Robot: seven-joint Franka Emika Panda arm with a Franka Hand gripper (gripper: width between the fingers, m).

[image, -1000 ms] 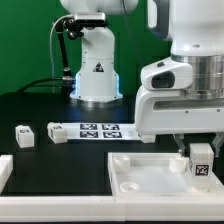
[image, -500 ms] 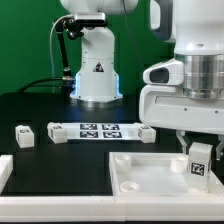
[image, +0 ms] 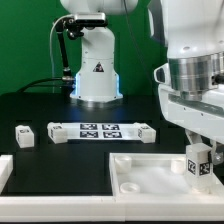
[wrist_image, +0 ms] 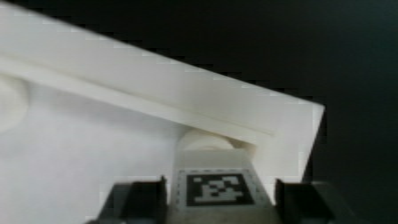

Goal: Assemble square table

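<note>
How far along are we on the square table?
Done: no leg looks fitted yet; the square table slab shows an empty corner recess. In hand: the gripper is shut on a leg block at the slab's corner on the exterior view's right. Left: three loose leg blocks.

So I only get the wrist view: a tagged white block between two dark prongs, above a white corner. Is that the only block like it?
Observer: No. A loose leg block lies on the black table, far toward the exterior view's left.
Operator: What's the white thing underneath?
Observer: A slab that stretches well toward the exterior view's left. The tool grips the held leg block over its corner at the exterior view's right.
Operator: Anything behind it?
Observer: A flat marker board with printed tags lies behind the slab, and a white robot base stands beyond that.
</note>
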